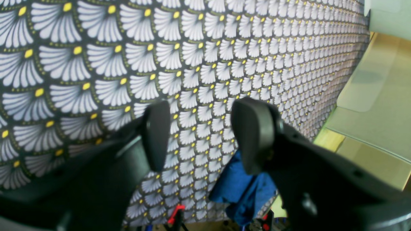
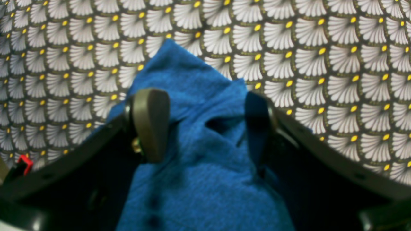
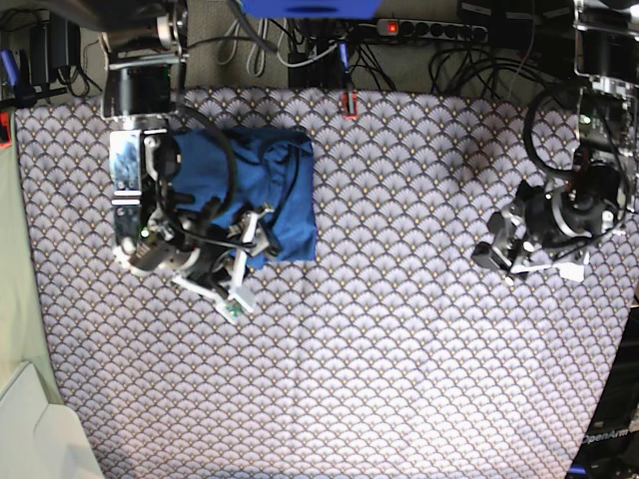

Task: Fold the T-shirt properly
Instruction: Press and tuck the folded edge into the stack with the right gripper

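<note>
Shirt: the blue T-shirt [image 3: 262, 190] sits bunched into a rough folded block at the far left of the table, near the far edge. Up close in the right wrist view the shirt [image 2: 205, 166] looks rumpled, with a peak of fabric sticking up past the fingers and a dark crease in the middle.

Right gripper: the right gripper [image 3: 237, 261] is on the left side of the base view, right at the near edge of the shirt. From its own camera the right gripper [image 2: 205, 126] has its jaws spread wide with the blue fabric lying between them, not pinched. Can't tell if the pads [image 2: 151, 123] actually touch the cloth.

Left gripper: the left gripper [image 3: 496, 251] is way over on the right, well apart from the shirt. Its own view shows the left gripper [image 1: 200, 134] parted about halfway, nothing between the fingers [image 1: 253, 134], just patterned cloth behind.

Table cover: the tablecloth [image 3: 399, 329] with a grey fan-scale print and yellow dots covers the whole table.

Far edge: cables and a power strip [image 3: 429, 28] run along behind the table.
</note>
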`<action>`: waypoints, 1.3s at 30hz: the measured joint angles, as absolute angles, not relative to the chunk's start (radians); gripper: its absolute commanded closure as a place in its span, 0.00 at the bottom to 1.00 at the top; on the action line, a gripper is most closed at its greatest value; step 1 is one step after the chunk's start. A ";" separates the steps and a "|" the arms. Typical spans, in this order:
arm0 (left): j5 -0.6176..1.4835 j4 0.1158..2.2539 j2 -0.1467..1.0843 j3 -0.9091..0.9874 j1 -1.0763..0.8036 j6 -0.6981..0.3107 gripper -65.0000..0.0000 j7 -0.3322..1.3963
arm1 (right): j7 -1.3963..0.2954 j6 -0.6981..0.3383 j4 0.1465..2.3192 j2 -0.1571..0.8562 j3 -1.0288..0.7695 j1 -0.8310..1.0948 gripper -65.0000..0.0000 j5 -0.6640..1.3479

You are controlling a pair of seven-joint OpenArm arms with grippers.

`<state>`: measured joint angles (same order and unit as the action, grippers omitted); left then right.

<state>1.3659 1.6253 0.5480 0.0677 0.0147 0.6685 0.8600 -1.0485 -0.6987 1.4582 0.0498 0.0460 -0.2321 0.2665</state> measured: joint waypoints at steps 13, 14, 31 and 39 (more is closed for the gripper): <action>1.366 1.625 0.548 0.068 0.015 0.669 0.48 0.860 | -0.991 -0.699 1.341 0.049 0.047 -0.263 0.77 0.263; 1.366 1.625 0.548 0.068 0.015 0.669 0.48 0.860 | -0.988 -0.699 1.331 0.049 0.047 -0.266 0.82 0.265; 1.366 1.625 0.548 0.068 0.011 0.669 0.48 0.860 | -1.018 -0.698 1.467 -0.017 0.066 -0.240 1.00 0.266; 1.366 1.625 0.548 0.068 0.009 0.669 0.48 0.860 | -1.036 -0.698 1.533 -0.068 0.150 -0.231 1.00 0.266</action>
